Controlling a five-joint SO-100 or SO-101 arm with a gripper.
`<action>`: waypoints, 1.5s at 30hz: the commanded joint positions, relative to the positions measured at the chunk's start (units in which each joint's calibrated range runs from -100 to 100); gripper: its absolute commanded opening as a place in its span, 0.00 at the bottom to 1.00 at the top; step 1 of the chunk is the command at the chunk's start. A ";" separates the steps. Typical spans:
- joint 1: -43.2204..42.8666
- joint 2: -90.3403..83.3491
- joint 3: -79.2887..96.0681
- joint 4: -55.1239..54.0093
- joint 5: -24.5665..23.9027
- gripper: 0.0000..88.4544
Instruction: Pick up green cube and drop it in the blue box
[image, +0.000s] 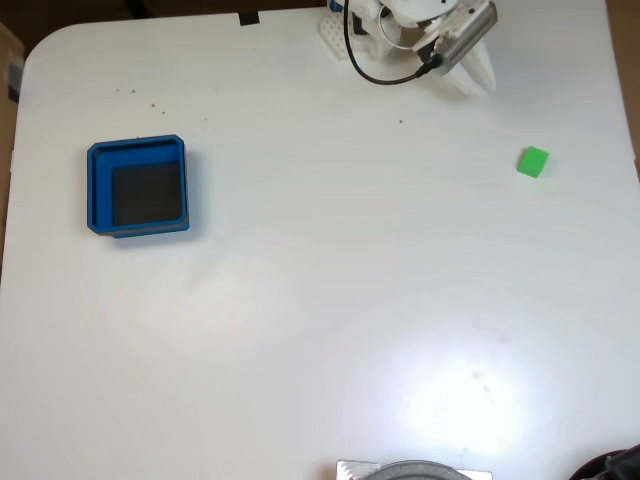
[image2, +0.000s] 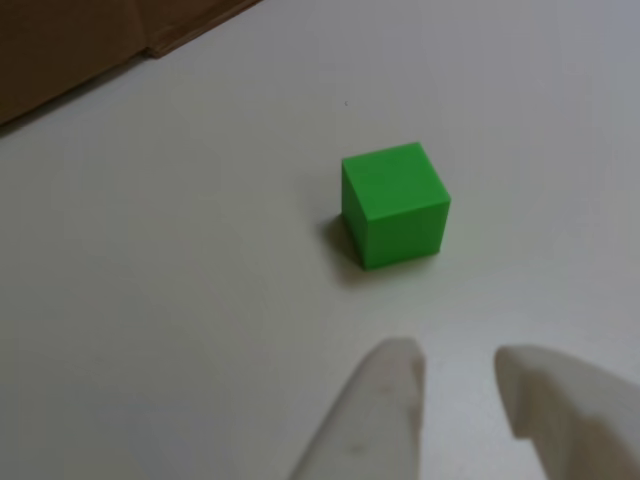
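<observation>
Fixed view, looking down on a white table (image: 320, 300). Green cube (image: 533, 162) sits on the bare surface toward the right edge, flat on one face, nothing touching it. Blue box (image: 137, 187) sits far over on the left side, well apart from the cube; its dark floor holds nothing. White arm at the top edge, a black cable looping off it; claw (image: 478, 75) points down-right toward the cube's side of the table, still some way short of the cube.

The other view sits close behind the fingertips. Green cube (image2: 395, 204) rests on the table a little beyond the claw (image2: 458, 372), turned slightly so one corner faces the camera, a soft shadow at its left base. Two white fingertips (image2: 385, 385) come up from the bottom edge with a clear gap between them: claw apart, gripping nothing, cube untouched. Brown cardboard (image2: 70, 40) fills the upper left corner past the table edge.
</observation>
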 joint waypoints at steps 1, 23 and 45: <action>-0.15 3.35 -2.34 -1.37 -0.05 0.03; -0.07 38.80 -32.05 -1.37 -0.10 0.03; -0.07 73.83 -69.39 -1.21 0.29 0.03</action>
